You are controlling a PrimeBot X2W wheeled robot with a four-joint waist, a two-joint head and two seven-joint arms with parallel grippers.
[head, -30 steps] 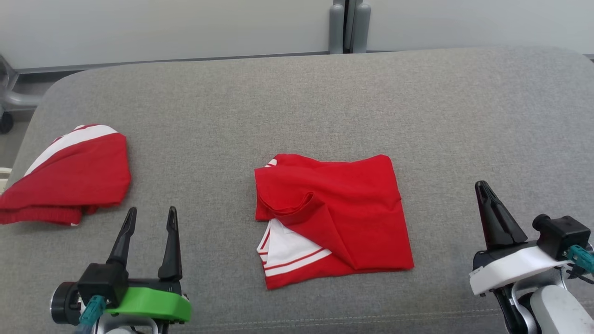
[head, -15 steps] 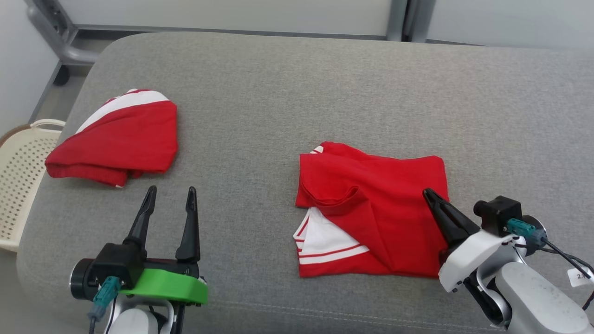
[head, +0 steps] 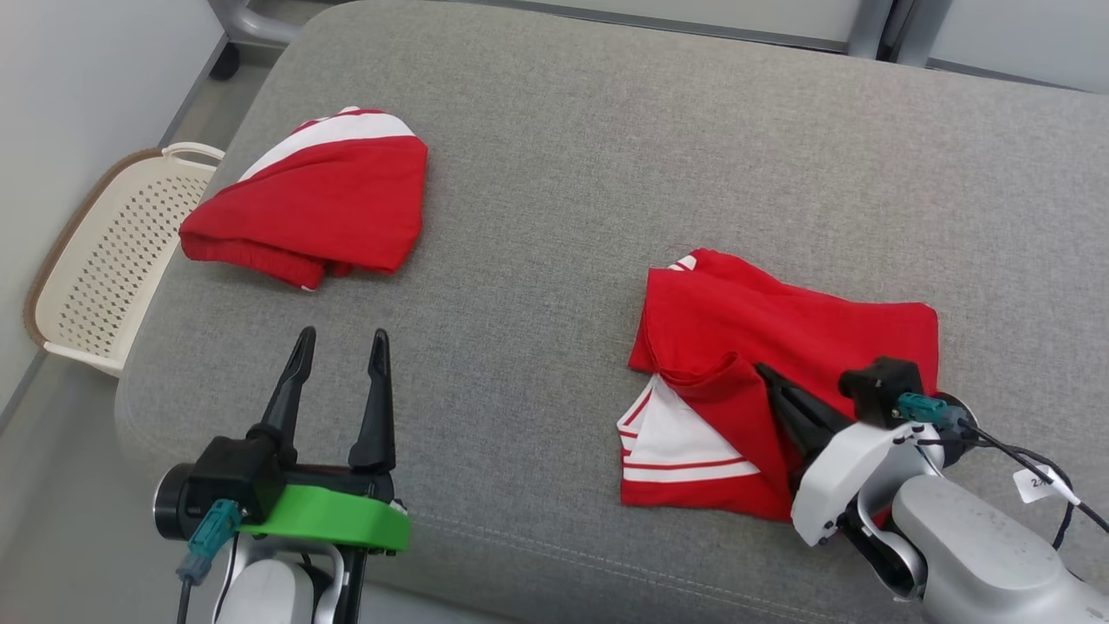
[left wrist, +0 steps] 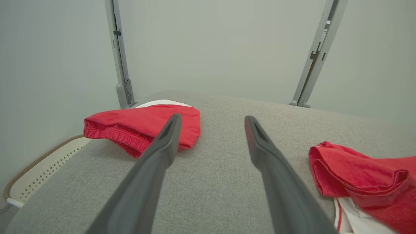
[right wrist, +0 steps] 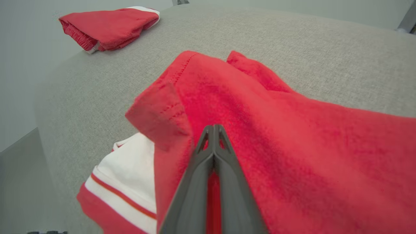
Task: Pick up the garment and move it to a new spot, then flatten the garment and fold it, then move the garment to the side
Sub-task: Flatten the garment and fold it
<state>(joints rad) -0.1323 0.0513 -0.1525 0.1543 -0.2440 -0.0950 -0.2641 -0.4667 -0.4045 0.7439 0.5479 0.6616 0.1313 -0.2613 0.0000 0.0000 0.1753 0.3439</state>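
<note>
The garment [head: 780, 347] is a folded red piece with a white, red-striped panel at its near left corner, lying on the grey cushion [head: 563, 173]. The same garment [right wrist: 260, 113] lies under my right gripper in the right wrist view. My right gripper [head: 764, 371] is shut, its fingers pressed together and lying low over the garment's raised red fold; nothing shows clamped between the tips [right wrist: 214, 127]. My left gripper [head: 340, 334] stands open over bare cushion, left of the garment. In the left wrist view, the garment [left wrist: 360, 178] lies to the right of the left gripper [left wrist: 211, 118].
A second folded red and white garment [head: 321, 204] lies at the cushion's far left. A cream perforated basket [head: 104, 260] sits on the floor off the cushion's left edge. Grey metal posts [left wrist: 120, 55] stand against the pale wall behind.
The head camera has swung, shifting the whole picture. My right gripper, still shut, has come in from the right to lie over the garment. The left gripper stays open.
</note>
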